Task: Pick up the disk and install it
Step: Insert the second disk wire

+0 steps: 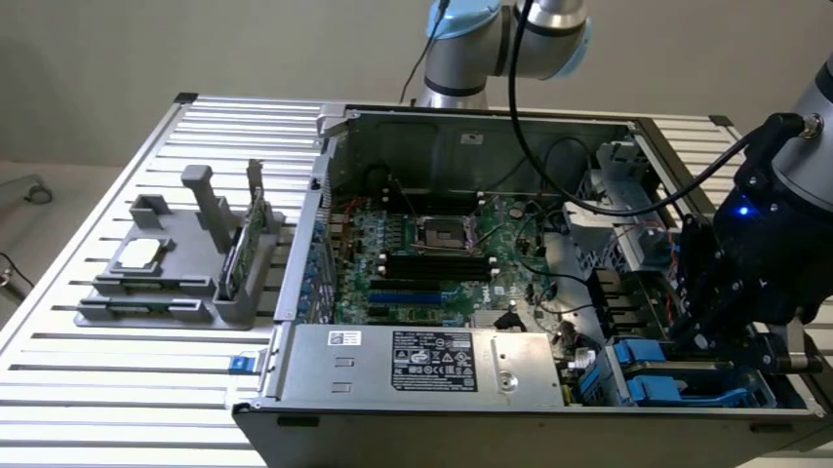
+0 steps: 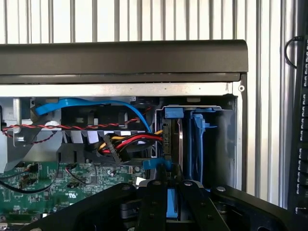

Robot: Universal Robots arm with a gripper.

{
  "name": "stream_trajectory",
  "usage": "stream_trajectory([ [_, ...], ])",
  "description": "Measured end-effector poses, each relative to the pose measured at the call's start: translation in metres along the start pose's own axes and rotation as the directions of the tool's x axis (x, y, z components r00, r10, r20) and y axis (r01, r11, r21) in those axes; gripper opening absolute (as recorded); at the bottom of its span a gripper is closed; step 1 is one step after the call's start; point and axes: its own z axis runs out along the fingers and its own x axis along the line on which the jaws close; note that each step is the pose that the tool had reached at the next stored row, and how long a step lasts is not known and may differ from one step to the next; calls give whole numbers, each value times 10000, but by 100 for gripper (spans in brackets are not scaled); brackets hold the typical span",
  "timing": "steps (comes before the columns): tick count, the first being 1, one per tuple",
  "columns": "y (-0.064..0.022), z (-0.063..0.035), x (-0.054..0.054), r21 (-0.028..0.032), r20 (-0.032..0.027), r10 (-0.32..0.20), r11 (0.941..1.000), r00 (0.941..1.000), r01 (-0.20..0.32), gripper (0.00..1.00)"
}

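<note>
The disk stands on edge in the drive bay at the front corner of the open computer case, on the exterior view's right. Its silver-grey body sits inside a blue carrier. My gripper is directly over it, and a strip of the blue carrier shows between its two black fingers, which are closed on that strip. In the exterior view my gripper hangs just above the blue carriers in that bay. How deep the disk sits in the slot is hidden.
A second blue carrier stands beside the disk. Red, yellow and blue cables crowd the bay's other side. The case also holds a green motherboard and a power supply. A grey fixture with a chip and a green card sits on the slatted table.
</note>
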Motion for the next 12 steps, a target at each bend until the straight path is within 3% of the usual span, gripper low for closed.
stream_trajectory([
  [12, -1, 6, -1, 1, -61, 5, 10000, 10000, -5, 16],
])
